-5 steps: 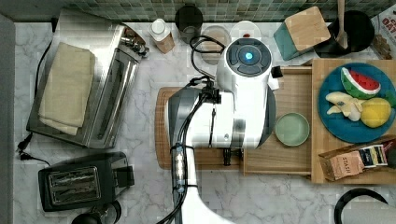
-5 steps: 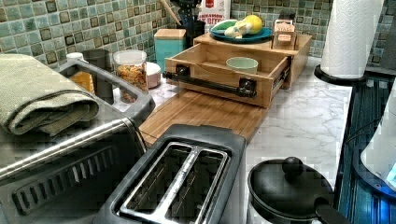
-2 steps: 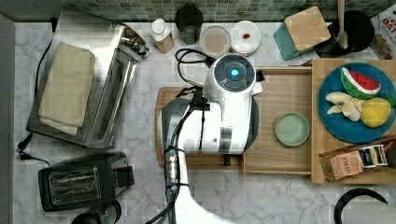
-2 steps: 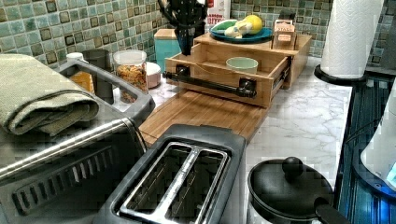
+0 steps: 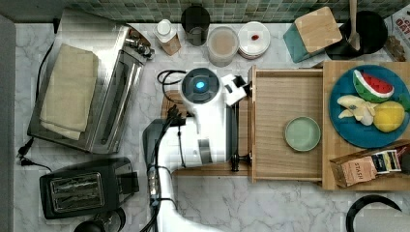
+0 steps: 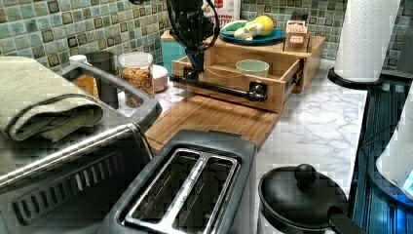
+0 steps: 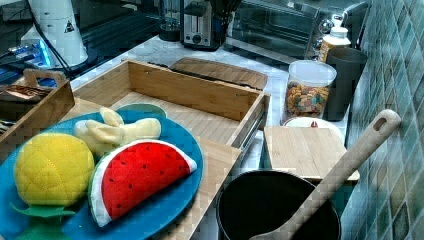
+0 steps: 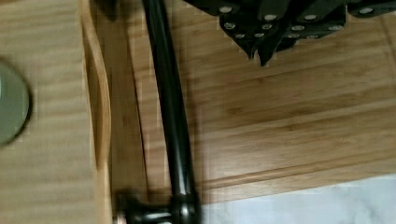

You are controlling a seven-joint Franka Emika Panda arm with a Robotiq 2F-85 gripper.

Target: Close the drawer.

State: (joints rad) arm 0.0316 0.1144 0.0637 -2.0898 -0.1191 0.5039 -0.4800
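Observation:
The drawer [image 5: 275, 111] stands pulled out toward the top view's left, with a pale green bowl [image 5: 302, 134] on its floor. Its long black bar handle [image 5: 236, 130] runs along the front panel [image 6: 229, 90]. My arm [image 5: 203, 121] hangs over the bamboo cutting board [image 6: 214, 117] in front of the drawer. My gripper [image 6: 197, 62] is shut and holds nothing, a little above the handle's [image 6: 219, 89] far end in the left view. In the wrist view the gripper [image 8: 259, 53] is on the cutting-board side of the handle [image 8: 170, 116], with a gap between them.
A toaster oven [image 5: 92, 82] and a black toaster [image 5: 82, 191] sit at the top view's left. Jars [image 5: 222, 43] line the tiled wall. A blue plate of toy fruit [image 5: 348, 135] and a tea box [image 5: 367, 166] rest on the drawer's cabinet. Paper towels [image 6: 365, 39] stand at the left view's right.
My arm has swung toward the top view's left and come down beside the handle. The drawer has stayed pulled out.

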